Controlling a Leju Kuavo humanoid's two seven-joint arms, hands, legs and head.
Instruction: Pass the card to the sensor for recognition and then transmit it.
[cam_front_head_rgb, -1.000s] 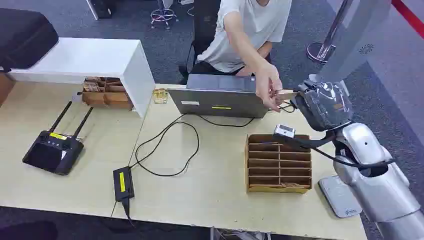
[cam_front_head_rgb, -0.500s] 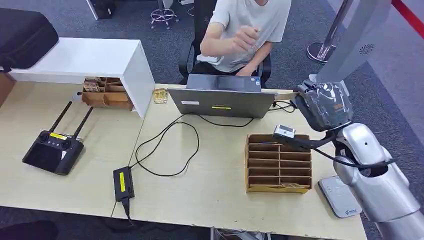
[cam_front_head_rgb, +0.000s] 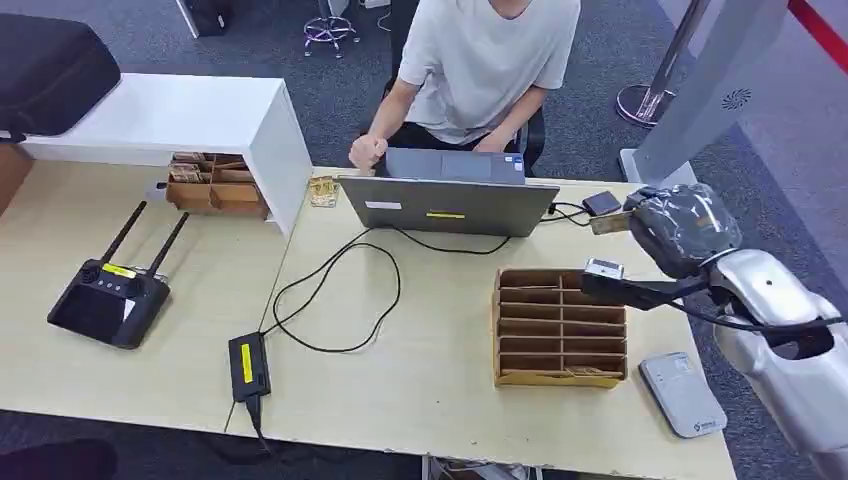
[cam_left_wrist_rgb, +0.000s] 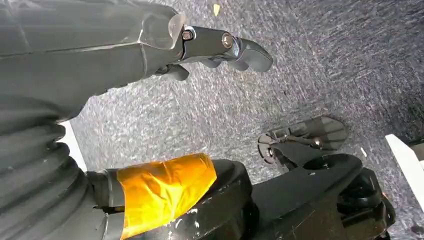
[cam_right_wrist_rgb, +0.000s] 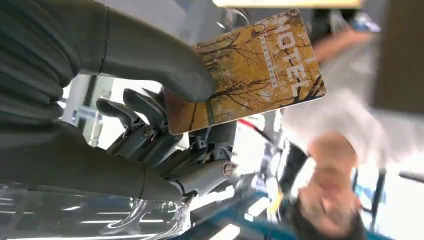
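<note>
A yellow-brown hotel card with tree print is pinched between the thumb and fingers of my right hand. From the head view, that hand hovers above the table's far right, past the laptop's right corner, with the card sticking out toward the laptop. The flat grey-white card sensor lies on the table near the front right corner, well below the hand. My left hand hangs over grey carpet, fingers apart and holding nothing.
A cardboard slotted card box stands between the laptop and the sensor. A person sits behind the laptop. Cables, a black power brick, a black controller and a white shelf occupy the left.
The person's hand let go of the card and pulled back to the laptop's left side. My right hand moved right and slightly down, keeping the card.
</note>
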